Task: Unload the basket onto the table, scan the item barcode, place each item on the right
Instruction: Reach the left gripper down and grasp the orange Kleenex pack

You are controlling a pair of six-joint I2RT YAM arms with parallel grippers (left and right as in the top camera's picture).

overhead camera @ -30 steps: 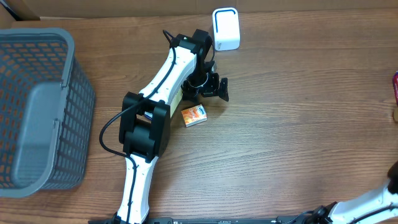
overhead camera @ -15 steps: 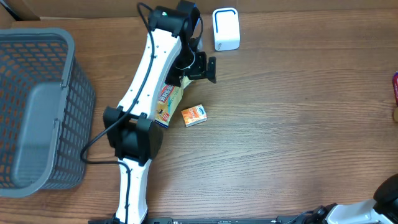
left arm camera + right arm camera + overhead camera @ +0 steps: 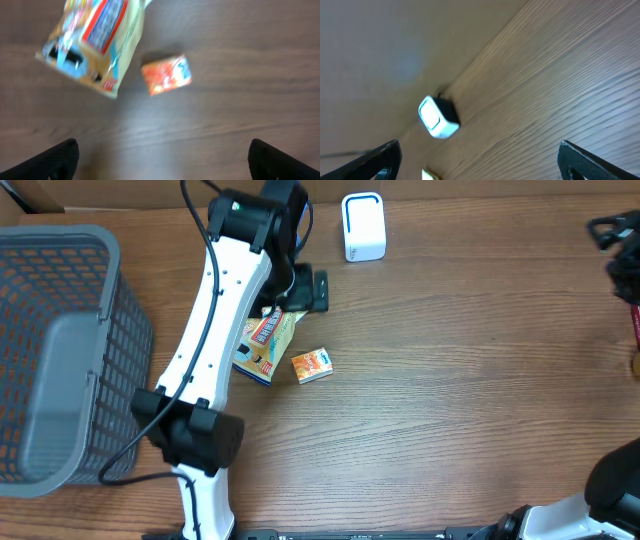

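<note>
A yellow snack bag (image 3: 262, 340) with red and blue print lies flat on the wooden table, and a small orange box (image 3: 312, 366) lies just right of it. Neither is held. The white barcode scanner (image 3: 363, 227) stands at the table's far edge. My left gripper (image 3: 308, 292) hovers open just beyond the bag, with nothing between its fingers. Its wrist view looks down on the bag (image 3: 95, 45) and the orange box (image 3: 166, 75), blurred, beyond the left gripper (image 3: 162, 161). My right gripper (image 3: 614, 232) is open at the far right. The right wrist view shows the scanner (image 3: 438, 118) far ahead of the right gripper (image 3: 481, 160).
A grey mesh basket (image 3: 125, 350) fills the left side of the table. A red object (image 3: 636, 325) shows at the right edge. The left arm (image 3: 215, 330) stretches diagonally across the table's left centre, beside the bag.
The left arm has swung left and back, uncovering the snack bag that lay under it. The right gripper has come into the overhead view at the far right.
</note>
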